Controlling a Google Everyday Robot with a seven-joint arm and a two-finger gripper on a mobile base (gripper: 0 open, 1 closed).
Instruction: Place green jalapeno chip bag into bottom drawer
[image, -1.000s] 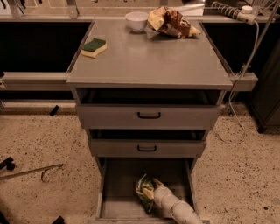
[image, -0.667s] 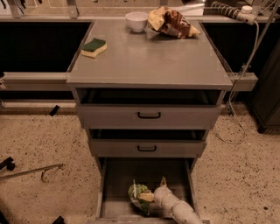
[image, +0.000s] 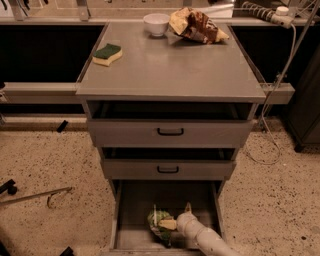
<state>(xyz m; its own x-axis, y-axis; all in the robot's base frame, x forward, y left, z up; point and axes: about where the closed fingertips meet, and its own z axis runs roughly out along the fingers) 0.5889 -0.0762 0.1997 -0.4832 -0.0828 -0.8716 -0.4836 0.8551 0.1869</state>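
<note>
The bottom drawer (image: 142, 200) stood pulled out below the two shallower drawers, the top one (image: 125, 134) and the middle one (image: 135, 170), each with a black handle. The green jalapeno chip bag (image: 159, 223) lay crumpled on the drawer floor, towards the near edge and slightly left of centre. The gripper (image: 173, 223) was down inside the drawer, right against the bag's right side, on the pale arm (image: 206, 238) reaching in from the near right. It was open, not clasping the bag. On the tabletop (image: 170, 67) sat a green-topped sponge (image: 107, 54) at the left, and a white bowl (image: 156, 23) and a brown and yellow snack bag (image: 196, 26) at the far edge.
</note>
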